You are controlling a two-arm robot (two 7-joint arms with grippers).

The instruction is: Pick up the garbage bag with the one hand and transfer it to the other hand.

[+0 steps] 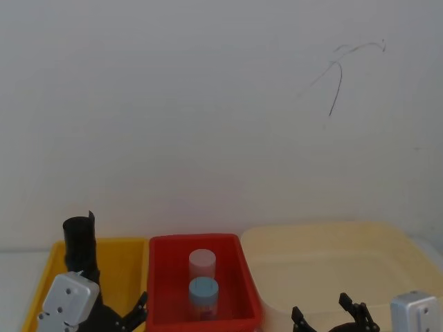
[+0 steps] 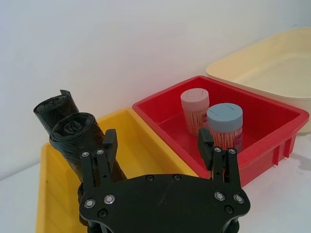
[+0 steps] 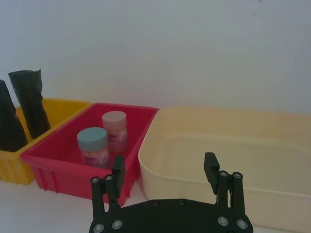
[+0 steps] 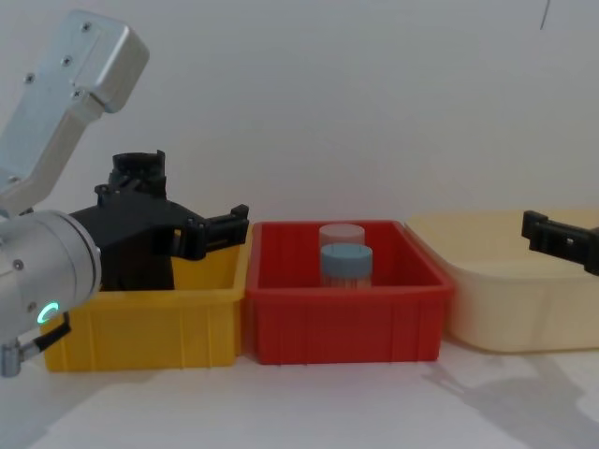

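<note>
L tool agape — near garbage bag, yellow bin

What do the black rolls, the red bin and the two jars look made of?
The black rolls: thin plastic film, dull sheen, crinkled, wound in layers. The red bin: rigid moulded plastic, glossy, ribbed walls. The blue-capped jar and pink-capped jar: probably clear plastic with matte caps, contents showing through; could be glass.
</note>
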